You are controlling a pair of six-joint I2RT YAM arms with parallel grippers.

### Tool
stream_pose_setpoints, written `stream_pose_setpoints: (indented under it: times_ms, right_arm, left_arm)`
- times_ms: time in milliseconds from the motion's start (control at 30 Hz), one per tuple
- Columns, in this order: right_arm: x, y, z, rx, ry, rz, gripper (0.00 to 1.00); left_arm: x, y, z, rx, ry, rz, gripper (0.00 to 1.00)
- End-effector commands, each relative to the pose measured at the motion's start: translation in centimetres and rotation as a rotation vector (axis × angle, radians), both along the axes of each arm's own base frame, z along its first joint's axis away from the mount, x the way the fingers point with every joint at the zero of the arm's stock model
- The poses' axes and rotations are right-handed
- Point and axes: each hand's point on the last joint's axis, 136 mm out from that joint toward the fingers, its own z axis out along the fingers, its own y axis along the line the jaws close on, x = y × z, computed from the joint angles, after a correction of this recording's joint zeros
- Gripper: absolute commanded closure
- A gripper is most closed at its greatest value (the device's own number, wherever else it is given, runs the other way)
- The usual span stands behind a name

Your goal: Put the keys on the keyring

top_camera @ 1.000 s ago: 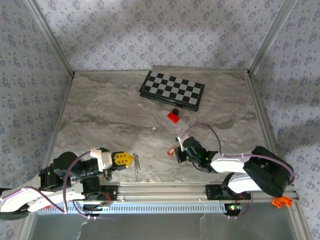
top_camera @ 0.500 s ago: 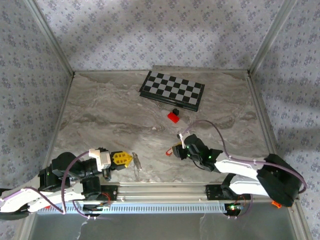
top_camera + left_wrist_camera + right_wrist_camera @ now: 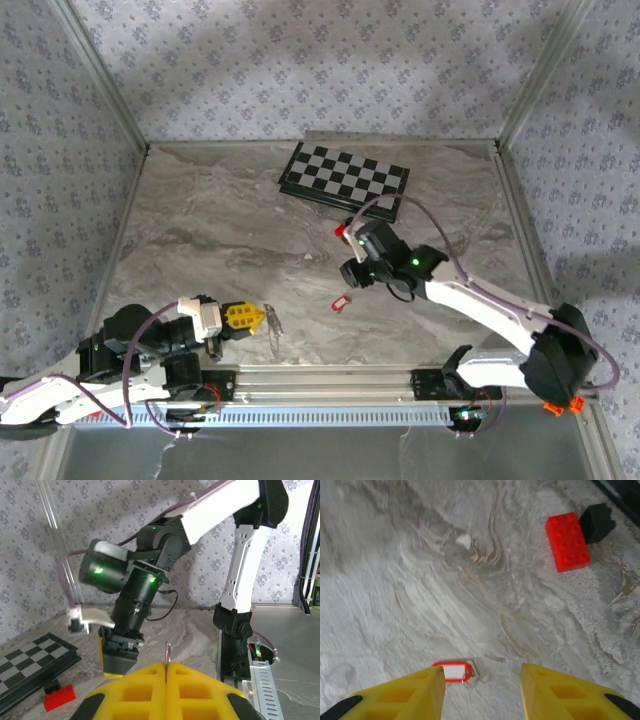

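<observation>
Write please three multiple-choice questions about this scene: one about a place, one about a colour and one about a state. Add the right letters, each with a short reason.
1. Where is the red key tag?
A. In a bowl.
B. Flat on the marble table.
C. Hanging from a hook.

2. What colour is the studded block beside the black piece?
A. Blue.
B. Green.
C. Red.

3. How is the right gripper?
A. Open, holding nothing.
B. Shut on a pen.
C. Shut on a cloth.

Answers:
1 B: the tag lies on the marble below the gripper.
2 C: the right wrist view shows it bright red.
3 A: the yellow fingers stand apart, with nothing gripped between them.
</observation>
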Motion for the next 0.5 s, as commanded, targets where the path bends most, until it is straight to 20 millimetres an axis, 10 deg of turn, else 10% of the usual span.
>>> stream_pose_setpoints:
  times_ms: [0,467]
  right_arm:
    - [-2.8,-1.6,-3.4,-0.25,0.121,0.125,0.54]
    - [-3.4,0.1,-8.3,-0.4,0.218,0.23,0.58]
  left_arm:
    - [-0.6,0.6,1.7,-0.062,-0.026,-0.021,1.0]
    - [-0.4,0.5,1.5,-0.057,-0.025,-0.013,1.0]
